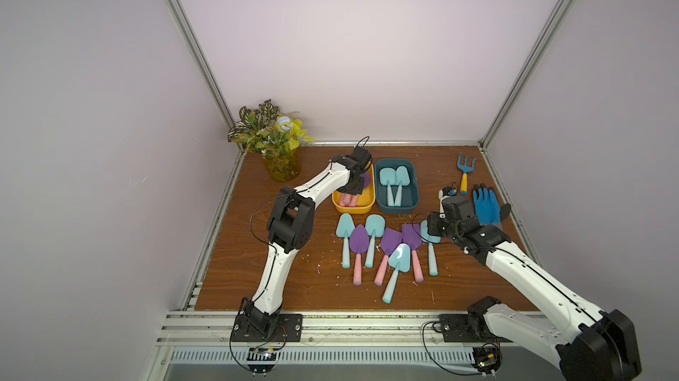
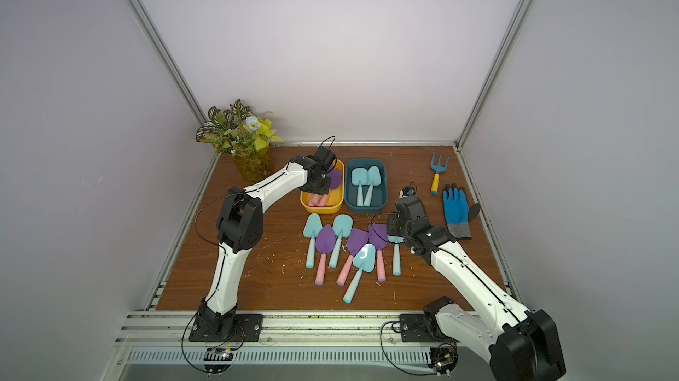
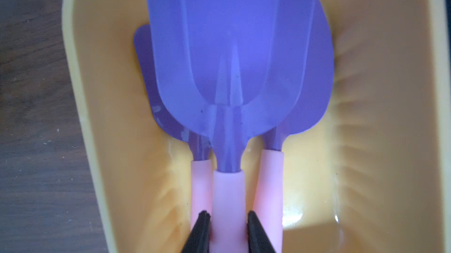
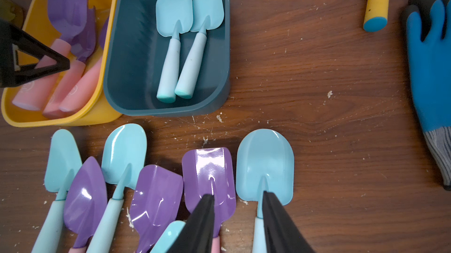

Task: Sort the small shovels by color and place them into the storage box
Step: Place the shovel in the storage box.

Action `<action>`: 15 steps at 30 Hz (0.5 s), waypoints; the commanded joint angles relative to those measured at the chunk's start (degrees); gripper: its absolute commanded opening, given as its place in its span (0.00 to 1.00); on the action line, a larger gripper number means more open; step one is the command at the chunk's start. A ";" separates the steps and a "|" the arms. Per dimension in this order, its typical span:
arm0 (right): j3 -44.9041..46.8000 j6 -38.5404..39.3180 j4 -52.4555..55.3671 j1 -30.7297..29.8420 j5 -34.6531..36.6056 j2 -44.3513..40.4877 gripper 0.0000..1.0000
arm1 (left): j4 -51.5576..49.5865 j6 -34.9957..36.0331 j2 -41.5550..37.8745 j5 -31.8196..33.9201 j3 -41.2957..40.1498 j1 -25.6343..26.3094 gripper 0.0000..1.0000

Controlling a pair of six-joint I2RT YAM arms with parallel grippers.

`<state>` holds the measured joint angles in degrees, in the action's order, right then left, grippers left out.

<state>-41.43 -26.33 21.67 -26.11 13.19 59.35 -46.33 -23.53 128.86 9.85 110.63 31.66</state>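
Three purple shovels (image 3: pixel 231 69) in yellow box (image 3: pixel 378 93), top one pinched by left claw (image 3: pixel 228 215). Could knock the others crooked when dropped. Right claw (image 4: pixel 238 194) part open, empty.

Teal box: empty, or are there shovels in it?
Not empty. Two light-blue shovels lie side by side on the floor of the teal box, with no purple ones among them.

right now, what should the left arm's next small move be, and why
Probably open the left tool and let go. It is shut on the pink handle of a purple shovel that sits inside the yellow box, over two other purple shovels. The colour matches, and there seems to be little drop left.
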 commanded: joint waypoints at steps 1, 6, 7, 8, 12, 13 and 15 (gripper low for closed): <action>0.15 0.84 -0.93 0.31 0.76 -0.38 0.39 | 0.03 -0.18 1.35 -0.33 0.42 -0.26 0.02; 0.38 0.84 -1.02 0.27 0.76 -0.21 0.39 | 0.02 -0.35 2.00 -1.10 0.47 -0.23 0.04; 0.40 0.84 -1.08 0.27 0.85 -0.20 0.39 | 0.05 -0.30 2.10 -1.06 0.38 -0.27 0.04; 0.38 0.92 -1.10 0.36 0.92 -0.22 0.39 | 0.02 -0.29 2.18 -1.07 0.29 -0.22 0.05; 0.49 0.88 -1.19 0.27 0.94 -0.11 0.39 | 0.02 -0.20 2.02 -0.93 0.15 -0.21 0.10; 0.47 0.92 -1.19 0.27 0.92 -0.05 0.39 | -0.07 -0.24 1.93 -0.97 0.22 -0.23 0.11; 0.47 0.92 -1.19 0.27 0.85 0.03 0.39 | -0.07 -0.20 1.84 -0.89 0.21 -0.21 0.13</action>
<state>-41.32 -26.28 21.63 -26.11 13.19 59.37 -46.30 -23.55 130.45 9.02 110.63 31.66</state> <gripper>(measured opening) 0.390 0.257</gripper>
